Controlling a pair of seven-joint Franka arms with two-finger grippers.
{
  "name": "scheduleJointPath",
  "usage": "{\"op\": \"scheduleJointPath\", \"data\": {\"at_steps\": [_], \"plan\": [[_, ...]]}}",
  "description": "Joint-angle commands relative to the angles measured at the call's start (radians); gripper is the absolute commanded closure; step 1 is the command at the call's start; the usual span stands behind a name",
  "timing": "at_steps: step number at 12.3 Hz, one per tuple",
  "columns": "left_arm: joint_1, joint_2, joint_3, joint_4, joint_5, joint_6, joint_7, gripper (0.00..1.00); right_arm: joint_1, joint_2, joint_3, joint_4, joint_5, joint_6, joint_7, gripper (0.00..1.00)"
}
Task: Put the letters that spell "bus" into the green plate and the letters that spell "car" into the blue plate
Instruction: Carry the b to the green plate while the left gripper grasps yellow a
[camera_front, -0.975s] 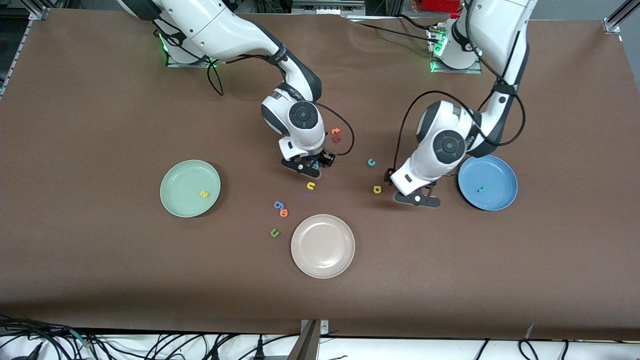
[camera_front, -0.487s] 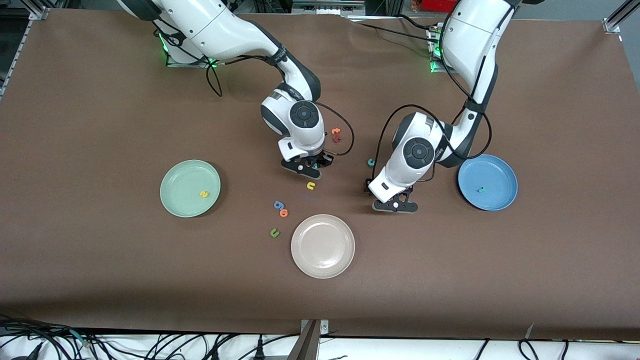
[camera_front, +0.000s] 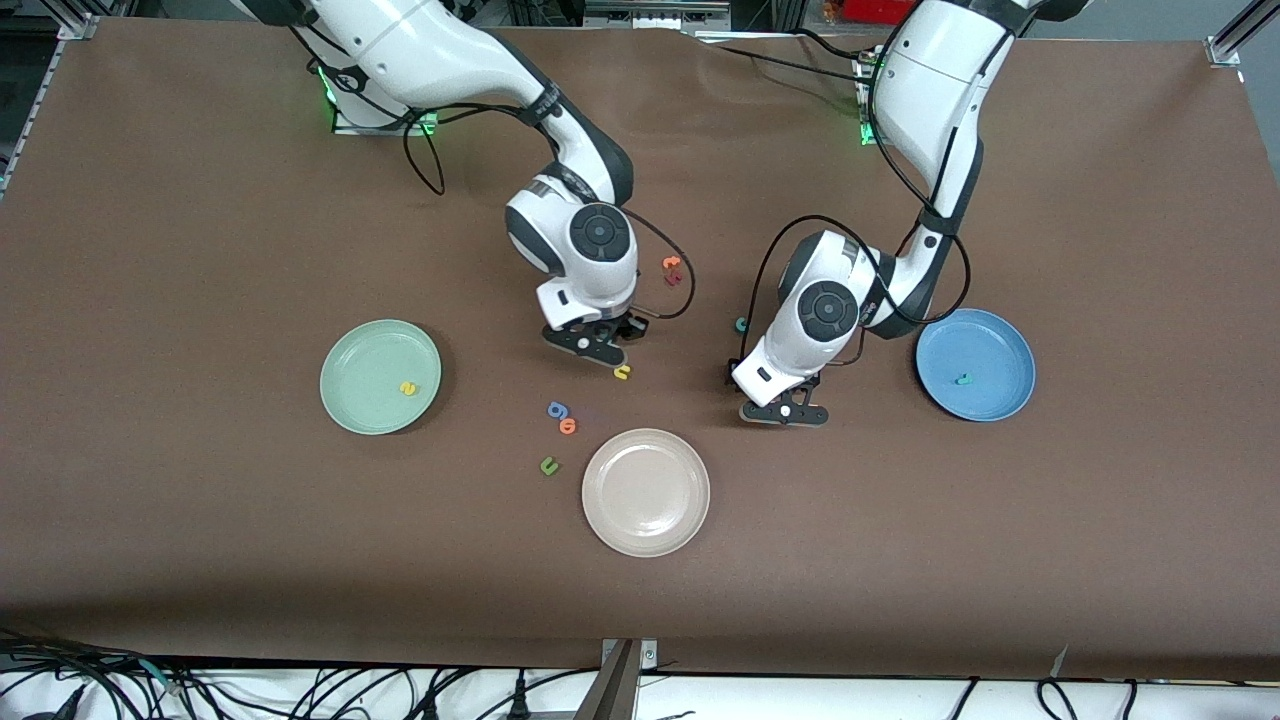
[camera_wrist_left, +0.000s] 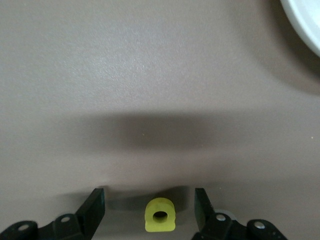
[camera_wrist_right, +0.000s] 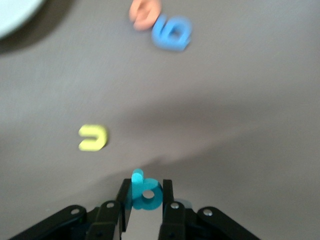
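My right gripper (camera_front: 598, 346) (camera_wrist_right: 145, 187) is shut on the teal b (camera_wrist_right: 146, 195), low over the table beside the yellow u (camera_front: 622, 372) (camera_wrist_right: 93, 138). My left gripper (camera_front: 784, 411) (camera_wrist_left: 149, 197) is open and down at the table, its fingers (camera_wrist_left: 95, 207) on either side of the yellow a (camera_wrist_left: 160, 222) without touching it. In the front view the hand hides the a. The teal c (camera_front: 741, 324) lies farther from the front camera than the left gripper. The green plate (camera_front: 365, 350) holds the yellow s (camera_front: 407, 388). The blue plate (camera_front: 990, 335) holds the teal r (camera_front: 962, 379).
A beige plate (camera_front: 645, 520) (camera_wrist_left: 305, 20) sits nearer the front camera, between the grippers. A blue g (camera_front: 556, 409) (camera_wrist_right: 172, 32), an orange o (camera_front: 568, 426) (camera_wrist_right: 144, 12) and a dark green u (camera_front: 548, 465) lie beside it. An orange t (camera_front: 671, 264) and a dark red letter (camera_front: 674, 279) lie beside the right wrist.
My right gripper shut on the teal b and shifted slightly toward the front camera. My left arm shifted a little sideways to the yellow a and came down around it.
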Motion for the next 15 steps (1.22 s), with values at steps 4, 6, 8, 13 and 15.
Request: {"op": "scheduleJointPath", "data": {"at_steps": [4, 6, 8, 13, 15], "plan": [[-0.012, -0.028, -0.004, -0.063, 0.042, 0.002, 0.008, 0.27, -0.142, -0.112, -0.121, -0.026, 0.002, -0.203, -0.354, 0.92], [-0.012, -0.032, -0.004, -0.065, 0.042, 0.002, 0.008, 0.43, -0.198, -0.097, -0.187, -0.039, 0.001, -0.192, -0.434, 0.91], [-0.01, -0.032, -0.004, -0.062, 0.042, 0.002, 0.01, 0.63, -0.277, -0.097, -0.189, -0.066, 0.001, -0.195, -0.486, 0.9], [0.014, -0.06, 0.001, -0.057, 0.042, -0.009, 0.081, 0.97, -0.322, -0.087, -0.18, -0.065, 0.01, -0.232, -0.506, 0.0], [0.094, -0.147, 0.009, -0.056, 0.04, -0.144, 0.222, 0.98, -0.306, -0.091, -0.131, -0.025, 0.104, -0.232, -0.488, 0.01]]}}
